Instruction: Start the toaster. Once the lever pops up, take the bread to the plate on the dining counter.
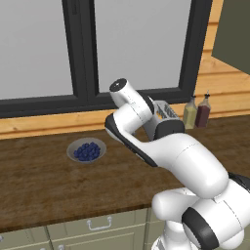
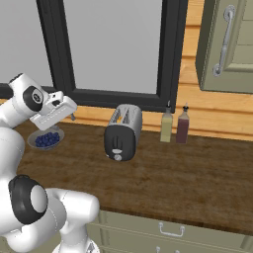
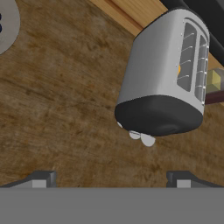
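Note:
The silver-grey toaster [image 2: 123,132] stands on the wooden worktop below the window, its dark end panel [image 3: 157,116] with the pale knob [image 3: 148,140] facing me. A small yellow-orange bit [image 3: 179,69] shows inside one slot; I cannot tell whether it is the bread. My gripper [image 3: 109,180] is open and holds nothing. It hovers above the worktop, left of the toaster and apart from it, seen in the right base view as the gripper [image 2: 72,114]. The plate and the dining counter are out of view.
A grey bowl of blueberries [image 1: 87,150] sits on the worktop left of the toaster, roughly under my hand. Two condiment bottles [image 2: 174,125] stand close to the toaster's right. The window sill and wall run behind. Sage-green cabinet fronts [image 1: 97,229] lie below.

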